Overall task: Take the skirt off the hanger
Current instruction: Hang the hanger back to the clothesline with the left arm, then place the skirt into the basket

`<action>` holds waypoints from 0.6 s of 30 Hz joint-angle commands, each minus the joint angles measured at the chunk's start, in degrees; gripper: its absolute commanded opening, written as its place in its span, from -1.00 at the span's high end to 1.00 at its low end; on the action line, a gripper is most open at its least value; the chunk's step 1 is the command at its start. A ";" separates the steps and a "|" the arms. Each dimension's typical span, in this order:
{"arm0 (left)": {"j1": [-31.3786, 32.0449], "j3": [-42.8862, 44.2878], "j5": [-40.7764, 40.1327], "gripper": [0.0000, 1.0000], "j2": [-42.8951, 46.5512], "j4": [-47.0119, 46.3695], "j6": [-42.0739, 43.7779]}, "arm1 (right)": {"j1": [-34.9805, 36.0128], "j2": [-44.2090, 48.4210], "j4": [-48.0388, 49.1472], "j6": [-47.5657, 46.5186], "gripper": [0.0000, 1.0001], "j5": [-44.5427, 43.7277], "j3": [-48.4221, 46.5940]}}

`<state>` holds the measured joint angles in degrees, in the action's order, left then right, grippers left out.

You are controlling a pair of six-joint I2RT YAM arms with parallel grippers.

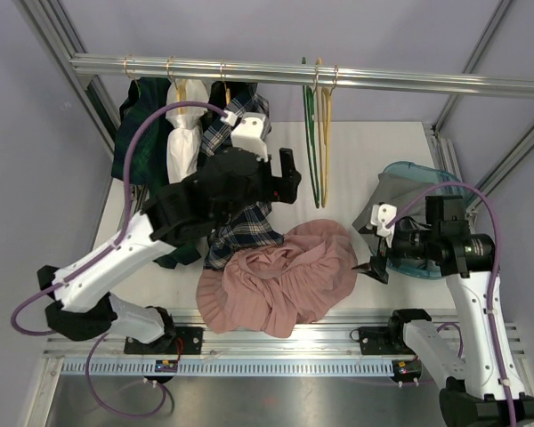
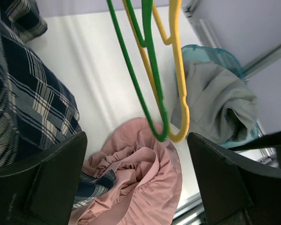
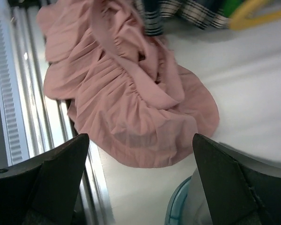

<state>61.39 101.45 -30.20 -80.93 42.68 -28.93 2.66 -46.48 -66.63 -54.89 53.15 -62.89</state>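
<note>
Two grippers stand empty around the pink skirt (image 1: 280, 280), which lies crumpled on the white table (image 1: 374, 151), its near hem overlapping the metal rail (image 1: 276, 342) at the front edge. You have the right gripper (image 1: 375, 252) just right of the skirt, fingers spread wide and holding nothing. Right of the skirt, a grey garment (image 1: 400, 197) sits in a teal basket (image 1: 418, 173). Just behind the skirt your left gripper (image 1: 289, 174) hangs released, jaws apart, beside a plaid shirt (image 1: 242, 227). Farther back, green and yellow hangers (image 1: 318, 133) dangle bare from the overhead bar (image 1: 294, 73)
</note>
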 commanded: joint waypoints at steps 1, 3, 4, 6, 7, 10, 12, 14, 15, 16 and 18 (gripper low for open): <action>0.05 -4.41 5.22 -0.87 5.85 -4.35 5.01 | -0.02 -3.43 -15.53 -30.05 -0.99 10.22 2.33; 0.14 -9.13 6.11 -0.92 10.16 -5.40 8.00 | 0.16 -6.58 -15.90 -32.55 -0.99 10.23 2.78; 0.14 -10.82 6.29 -0.94 12.00 -5.85 8.71 | 0.59 -7.65 -15.46 -33.86 -0.99 9.79 2.69; 0.22 -16.86 6.82 -0.98 17.27 -6.90 10.47 | 1.38 -9.50 -13.97 -33.79 -0.99 7.60 3.30; 0.23 -19.16 6.90 -0.98 19.12 -7.95 10.56 | 2.95 -10.46 -11.44 -33.44 -0.99 6.46 3.91; 0.14 -26.62 6.73 -0.98 25.80 -9.63 10.12 | 7.43 -9.17 1.77 -22.96 -0.99 -0.74 8.56; 0.23 -29.19 5.77 -0.98 29.40 -9.19 8.63 | 13.84 -7.85 13.30 -16.94 -0.99 -8.65 12.96; 0.23 -31.74 4.80 -0.98 31.17 -8.66 7.49 | 18.93 -8.01 20.01 -9.91 -0.99 -15.48 16.12; 0.23 -32.27 4.27 -0.98 32.40 -8.05 7.13 | 20.44 -9.14 26.23 -7.36 -0.99 -18.14 16.92; 0.23 -33.24 4.09 -0.98 32.84 -7.96 6.96 | 21.76 -9.85 28.55 -4.72 -0.99 -20.51 17.45; 0.23 -33.95 3.65 -0.98 33.46 -7.61 6.69 | 25.53 -11.96 33.03 -3.03 -0.99 -26.76 19.29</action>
<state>61.45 68.53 -25.34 -48.40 37.63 -21.39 24.23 -56.49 -49.52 -66.48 38.72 -45.06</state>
